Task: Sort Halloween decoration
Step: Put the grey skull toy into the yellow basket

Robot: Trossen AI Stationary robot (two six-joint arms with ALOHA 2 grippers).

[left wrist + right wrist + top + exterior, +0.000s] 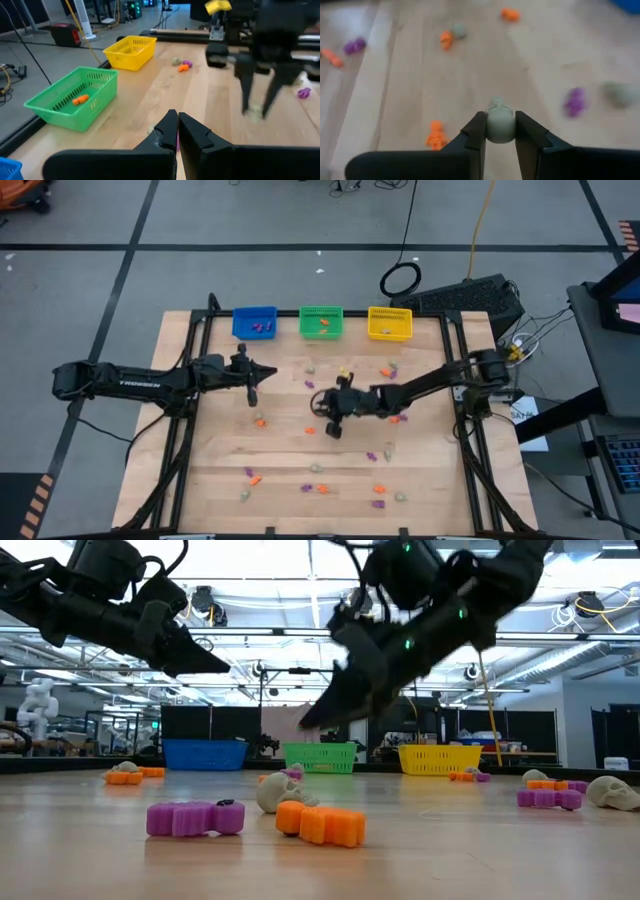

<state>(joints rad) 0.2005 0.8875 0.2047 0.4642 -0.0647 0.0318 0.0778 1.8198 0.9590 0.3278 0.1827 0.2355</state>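
Observation:
The Halloween decoration lies as many tiny purple, orange and pale trinkets scattered over the wooden table. My right gripper hangs above the table's middle, shut on one pale beige-grey skull-like trinket, which also shows between its fingertips in the left wrist view. My left gripper hovers over the left part of the table, shut and holding nothing. A purple trinket and an orange one lie on the boards near the front edge. My right gripper pinches the pale trinket by its two rounded sides between its two fingers, at their free ends. The fingers slant downward from the table's right side. The trinket is lifted clear of the table, its narrower end pointing away from the wrist.
Three bins stand in a row at the far edge: blue with purple pieces, green with orange pieces, yellow. Loose trinkets dot the middle and near part of the table. Black rails run along both sides.

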